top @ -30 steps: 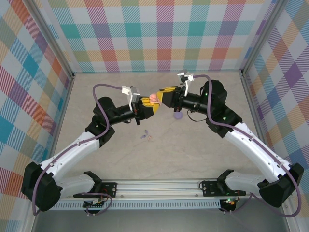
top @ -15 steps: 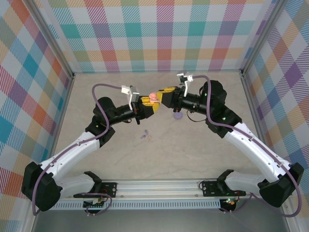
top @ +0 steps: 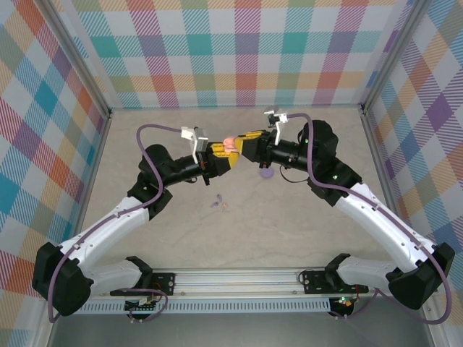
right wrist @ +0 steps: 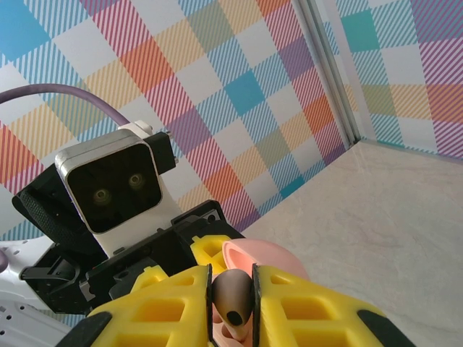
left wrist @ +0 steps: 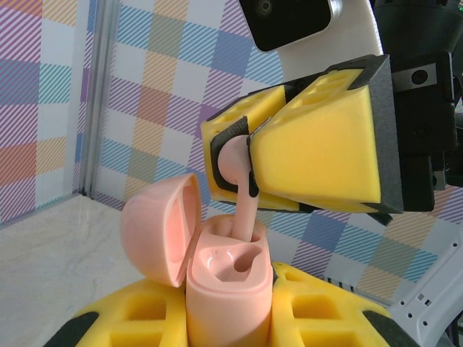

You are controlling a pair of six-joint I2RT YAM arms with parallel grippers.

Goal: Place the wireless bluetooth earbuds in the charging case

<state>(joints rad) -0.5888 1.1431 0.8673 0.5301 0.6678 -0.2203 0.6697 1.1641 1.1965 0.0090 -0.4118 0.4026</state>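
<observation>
A pink earbud (left wrist: 243,204) hangs stem-down, its tip in the open pink charging case (left wrist: 228,296), lid tilted back.

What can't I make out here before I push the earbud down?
- Left wrist view: the earbud stem's tip, hidden behind the case rim.
- Right wrist view: the case's sockets, blocked by the yellow pads.
- Top view: the small pieces on the table, too tiny to identify; the purple thing, half under the right arm.
</observation>
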